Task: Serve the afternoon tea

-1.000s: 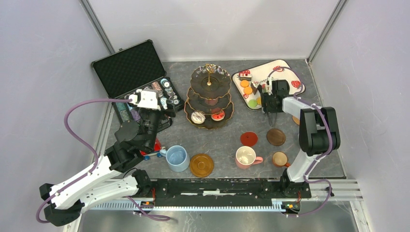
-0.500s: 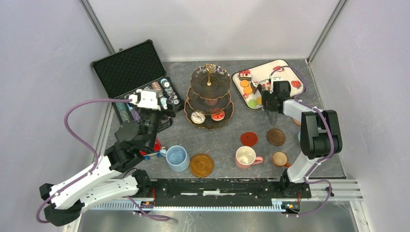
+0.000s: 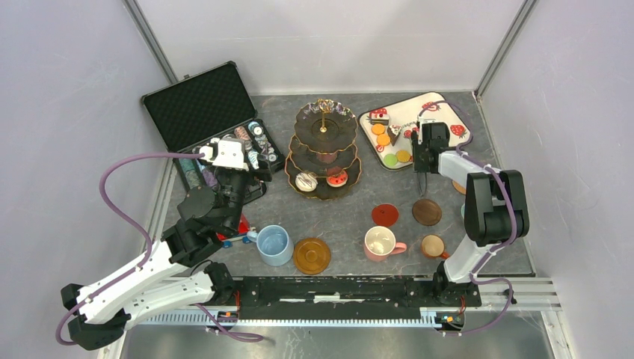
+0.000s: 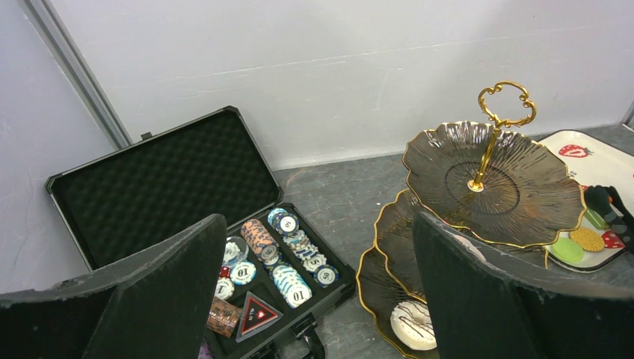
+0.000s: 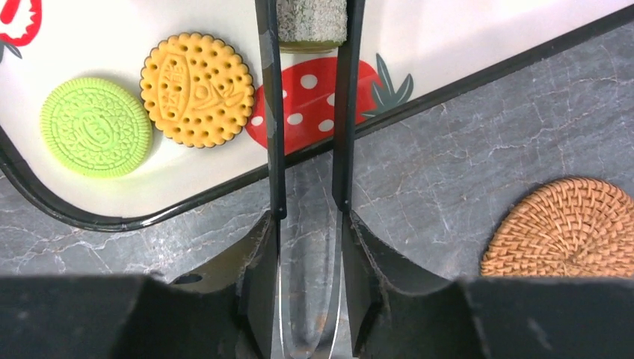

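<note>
Grey-green toy sweet (image 5: 312, 21) sits pinched in tongs held by the right end effector (image 5: 310, 9) above the tray (image 5: 448, 37); left end effector (image 4: 318, 221) gapes wide, empty.

the number 10 stood on two poker chips (image 4: 297, 296) in the black case (image 4: 149, 187); nothing else was legible.

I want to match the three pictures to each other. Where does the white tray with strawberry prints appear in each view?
Top external: the tray lies at the far right of the table, right of the tiered stand.
Left wrist: the tray is at the right edge, partly behind the tiered stand.
Right wrist: the tray fills the top, black rim below.
Shared landmark: the green cookie on the tray.
</note>
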Robot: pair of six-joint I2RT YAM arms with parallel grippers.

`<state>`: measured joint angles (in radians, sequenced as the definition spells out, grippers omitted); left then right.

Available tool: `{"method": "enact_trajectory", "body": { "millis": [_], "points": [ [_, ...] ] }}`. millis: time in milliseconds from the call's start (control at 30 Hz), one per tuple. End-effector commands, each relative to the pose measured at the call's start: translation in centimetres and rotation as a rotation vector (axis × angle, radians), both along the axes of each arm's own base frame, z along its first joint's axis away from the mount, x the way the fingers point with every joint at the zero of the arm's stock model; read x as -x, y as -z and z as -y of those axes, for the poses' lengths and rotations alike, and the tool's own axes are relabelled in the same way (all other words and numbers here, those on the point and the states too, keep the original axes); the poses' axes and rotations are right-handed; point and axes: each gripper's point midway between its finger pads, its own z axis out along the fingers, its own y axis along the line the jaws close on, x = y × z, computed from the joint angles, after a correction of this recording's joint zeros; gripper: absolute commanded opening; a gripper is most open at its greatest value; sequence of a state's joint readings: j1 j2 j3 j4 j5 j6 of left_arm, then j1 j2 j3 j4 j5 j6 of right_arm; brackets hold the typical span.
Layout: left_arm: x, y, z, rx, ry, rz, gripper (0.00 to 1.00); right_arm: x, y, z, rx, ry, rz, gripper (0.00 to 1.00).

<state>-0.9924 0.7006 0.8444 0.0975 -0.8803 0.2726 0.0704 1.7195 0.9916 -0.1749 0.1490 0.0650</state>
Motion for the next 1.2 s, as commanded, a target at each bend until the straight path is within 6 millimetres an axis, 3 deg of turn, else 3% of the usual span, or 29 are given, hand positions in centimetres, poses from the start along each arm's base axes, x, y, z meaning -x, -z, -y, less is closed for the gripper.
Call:
{"method": "enact_trajectory", "body": {
  "millis": [0,200,333,567,800,1000,1167],
  "points": [
    [0.1,-0.9,0.1,0.067,0.015,0.007,1.0,-0.5,-2.9,0.1,0.015,0.001,-0.01,0.33],
    [0.1,-0.9,0.1,0.069,0.018,0.008,1.0,-0.7,-3.8,-0.3,0.003,-0.025,-0.029,0.2],
    [0.2,-0.9,0.1,0.071,0.017,0.009,1.0,-0.6,-4.5,-1.0,-0.03,-0.046,-0.02,0.17],
    [0.1,-0.8,0.1,0.068,0.016,0.007,1.0,1.3,-9.9,-2.1,-0.094,-0.09,0.103,0.18],
    [0.1,-0.8,0.2,0.067,0.019,0.006,1.0,5.1,-14.6,-7.4,-0.308,-0.279,0.258,0.19],
    [0.2,-1.0,0.1,0.069,0.019,0.006,1.0,6.8,-15.5,-13.2,-0.501,-0.432,0.262,0.19],
    [0.2,-1.0,0.1,0.075,0.022,0.004,1.0,7.4,-15.6,-16.7,-0.609,-0.501,0.262,0.18]
  ]
}}
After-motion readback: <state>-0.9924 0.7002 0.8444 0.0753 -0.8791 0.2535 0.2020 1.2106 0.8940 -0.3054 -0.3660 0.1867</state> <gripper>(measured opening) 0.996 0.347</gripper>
